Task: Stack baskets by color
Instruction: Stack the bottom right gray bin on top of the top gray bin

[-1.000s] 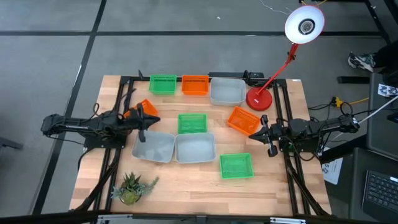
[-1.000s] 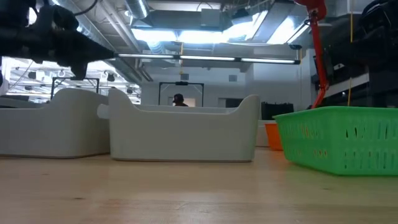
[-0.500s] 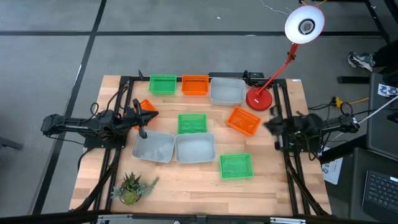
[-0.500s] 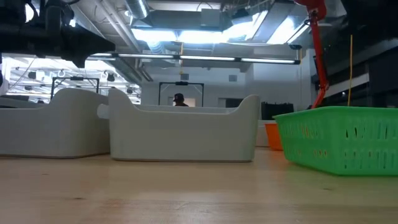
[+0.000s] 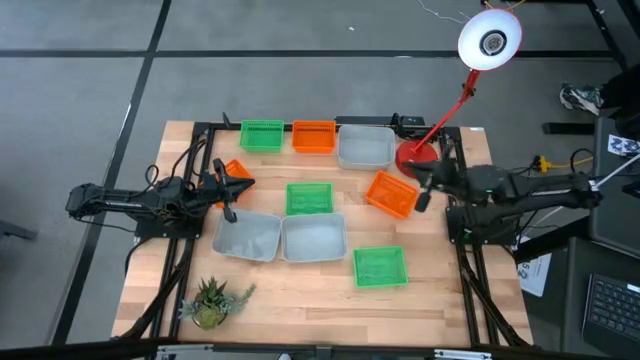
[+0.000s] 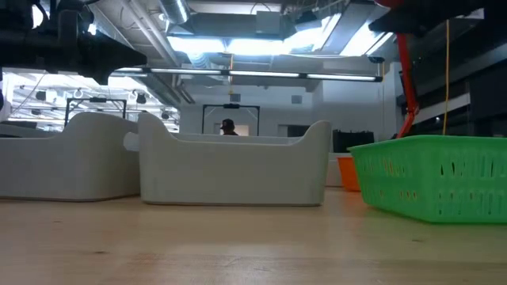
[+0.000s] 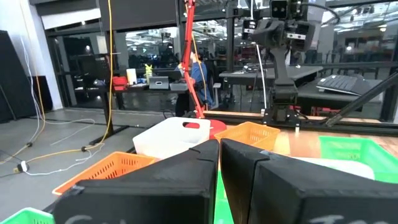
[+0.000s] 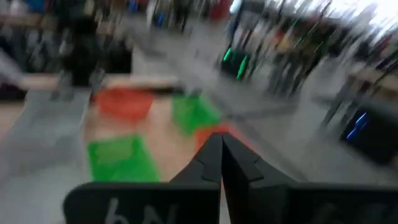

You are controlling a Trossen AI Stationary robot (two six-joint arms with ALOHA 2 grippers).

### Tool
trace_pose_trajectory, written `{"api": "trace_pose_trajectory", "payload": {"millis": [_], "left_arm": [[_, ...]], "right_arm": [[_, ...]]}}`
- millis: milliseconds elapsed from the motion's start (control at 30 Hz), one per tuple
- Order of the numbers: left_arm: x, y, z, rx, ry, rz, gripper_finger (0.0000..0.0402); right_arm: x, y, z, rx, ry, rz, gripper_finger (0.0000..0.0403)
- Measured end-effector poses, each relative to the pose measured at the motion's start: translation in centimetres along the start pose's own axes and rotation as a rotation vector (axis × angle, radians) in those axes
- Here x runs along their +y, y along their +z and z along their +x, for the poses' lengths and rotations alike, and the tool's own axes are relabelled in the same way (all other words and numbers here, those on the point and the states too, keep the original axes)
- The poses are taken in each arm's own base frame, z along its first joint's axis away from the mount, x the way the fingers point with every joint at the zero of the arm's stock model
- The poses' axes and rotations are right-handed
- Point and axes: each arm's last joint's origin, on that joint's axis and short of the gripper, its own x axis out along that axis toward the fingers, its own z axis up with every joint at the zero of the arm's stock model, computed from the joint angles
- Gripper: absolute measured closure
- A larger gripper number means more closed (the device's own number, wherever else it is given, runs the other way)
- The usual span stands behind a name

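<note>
My right gripper (image 5: 418, 192) is pinched together, holding nothing, just beside the tilted orange basket (image 5: 391, 193). I think this basket is light, thin plastic; I'd pinch its rim.

Baskets: three green (image 5: 261, 135), three orange (image 5: 314, 137), three translucent grey-white (image 5: 365, 148), only the green and orange slatted. Tabletop (image 5: 300, 300) light wood grain. Lamp base (image 5: 412, 157) red, lamp head (image 5: 489, 41) white. Plant (image 5: 210, 302) green. Arms (image 5: 120, 203) black.
</note>
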Motion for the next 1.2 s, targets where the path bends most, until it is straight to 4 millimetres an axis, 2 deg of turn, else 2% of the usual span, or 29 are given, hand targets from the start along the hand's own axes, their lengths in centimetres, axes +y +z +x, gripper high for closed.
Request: {"api": "trace_pose_trajectory", "payload": {"millis": [233,433,633,767,867,967,1200], "left_arm": [[0.0,0.0,0.0,0.001,0.000,0.001,0.0392],[0.0,-0.1,0.0,0.006,0.000,0.001,0.0392],[0.0,-0.1,0.0,0.006,-0.001,-0.007,0.0392],[0.0,-0.1,0.0,0.007,-0.001,-0.007,0.0392],[0.0,-0.1,0.0,0.011,-0.001,-0.006,0.0392],[0.0,-0.4,0.0,0.042,-0.004,-0.019,0.0392],[-0.1,-0.8,0.0,0.081,-0.006,-0.006,0.0392]], "right_arm": [[2.5,0.7,5.5,0.264,0.270,0.070,0.0402],[4.5,0.8,12.5,0.415,0.414,0.037,0.0402],[6.9,0.7,18.8,0.458,0.617,-0.098,0.0402],[8.8,0.4,21.4,0.448,0.670,-0.223,0.0402],[10.1,0.3,22.9,0.461,0.683,-0.228,0.0397],[10.9,-0.3,24.2,0.514,0.696,-0.234,0.0368],[12.6,-3.8,26.7,0.628,0.693,-0.199,0.0252]]}}
